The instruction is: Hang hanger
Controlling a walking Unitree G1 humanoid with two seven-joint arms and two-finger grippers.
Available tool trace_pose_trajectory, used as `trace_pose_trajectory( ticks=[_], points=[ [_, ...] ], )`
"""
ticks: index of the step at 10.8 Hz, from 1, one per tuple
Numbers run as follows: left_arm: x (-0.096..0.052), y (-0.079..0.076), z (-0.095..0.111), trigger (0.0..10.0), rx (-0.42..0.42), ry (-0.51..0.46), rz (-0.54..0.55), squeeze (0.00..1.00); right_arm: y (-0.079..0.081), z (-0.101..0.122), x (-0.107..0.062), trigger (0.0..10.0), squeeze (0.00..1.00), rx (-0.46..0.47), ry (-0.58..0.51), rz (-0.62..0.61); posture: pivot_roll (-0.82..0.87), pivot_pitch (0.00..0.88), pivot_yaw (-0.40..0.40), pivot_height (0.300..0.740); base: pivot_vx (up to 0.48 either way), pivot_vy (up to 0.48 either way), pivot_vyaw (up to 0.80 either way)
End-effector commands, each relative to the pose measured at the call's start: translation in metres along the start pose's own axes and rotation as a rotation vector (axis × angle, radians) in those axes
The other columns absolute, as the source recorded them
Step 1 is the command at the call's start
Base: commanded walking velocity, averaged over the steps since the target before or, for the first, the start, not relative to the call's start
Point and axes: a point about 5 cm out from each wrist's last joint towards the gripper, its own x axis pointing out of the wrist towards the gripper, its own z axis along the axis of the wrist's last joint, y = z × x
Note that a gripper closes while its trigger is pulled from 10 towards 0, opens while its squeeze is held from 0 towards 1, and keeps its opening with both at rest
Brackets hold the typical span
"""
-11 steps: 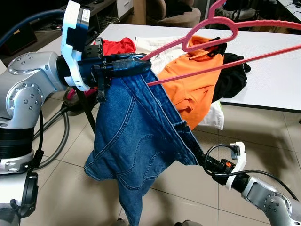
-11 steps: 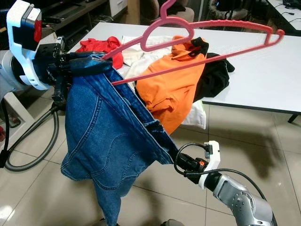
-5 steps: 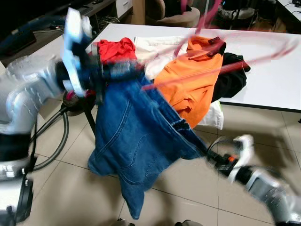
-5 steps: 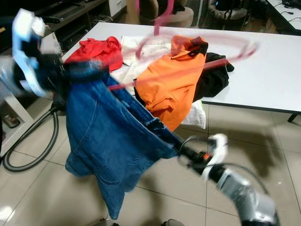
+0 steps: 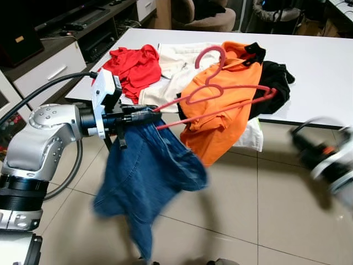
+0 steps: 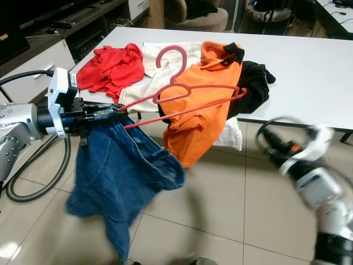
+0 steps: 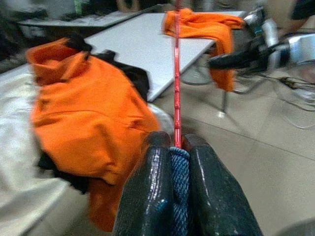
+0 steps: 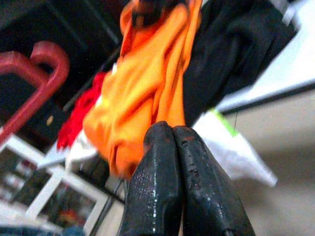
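Two claws are in view. The left claw (image 5: pixel 128 114), held out at chest height beside the table (image 5: pixel 325 66), is pinched on one end of the pink hanger (image 5: pixel 220 96) together with the waistband of the blue jeans (image 5: pixel 146 179), as the left wrist view confirms. The jeans hang toward the tiled floor (image 5: pixel 259 204), and the hanger juts out level in front of the orange shirt (image 5: pixel 220 116) heaped on the table with red, white and black garments. The right claw (image 8: pixel 176 147), blurred at the robot's right and well apart from the jeans, has its fingers pressed together on nothing. Judged step: getting the jeans onto the hanger, whose other end is still free of them; no rail is in view. The next move probably calls for the right claw to go back and fit the loose side of the waistband onto the hanger's free end.
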Motion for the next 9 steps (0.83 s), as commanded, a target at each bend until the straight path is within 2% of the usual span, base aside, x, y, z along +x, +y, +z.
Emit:
trace_pose_trajectory(
  ticks=[1,3,4,5,6,7,9],
  points=[
    [-0.008,0.008,0.001,0.0,0.024,-0.021,0.082,0.00,-0.002,0.013,-0.002,0.0,0.00,0.006,-0.037,-0.015,-0.17,0.000,0.071,0.740,0.000,0.000,0.00],
    [-0.008,0.009,0.005,0.0,0.013,-0.070,0.103,0.00,0.010,0.007,-0.001,0.0,0.00,-0.013,0.004,0.065,-0.17,0.000,0.067,0.740,0.000,0.000,0.00],
    [-0.008,0.007,0.011,0.0,0.004,-0.091,0.072,0.00,0.022,-0.018,0.000,10.0,0.00,-0.058,0.087,0.124,-0.17,0.000,0.068,0.740,0.000,0.000,0.00],
    [-0.006,0.000,0.019,0.0,-0.011,-0.114,-0.002,0.00,0.031,-0.049,0.001,10.0,1.00,-0.032,0.146,0.169,-0.16,0.000,0.067,0.740,0.000,0.000,0.00],
    [-0.005,-0.007,0.024,0.0,-0.020,-0.119,-0.066,0.00,0.033,-0.059,0.001,10.0,1.00,0.026,0.142,0.179,-0.16,0.000,0.069,0.740,0.000,0.000,0.00],
    [-0.005,-0.011,0.025,0.0,-0.025,-0.121,-0.096,0.00,0.033,-0.063,0.001,10.0,1.00,0.043,0.140,0.178,-0.16,0.000,0.069,0.740,0.000,0.000,0.00],
    [0.003,-0.027,0.030,0.0,-0.039,-0.156,-0.163,0.00,0.032,-0.088,-0.006,10.0,1.00,0.137,0.147,0.215,-0.16,0.000,0.071,0.740,0.000,0.000,0.00]
  ],
)
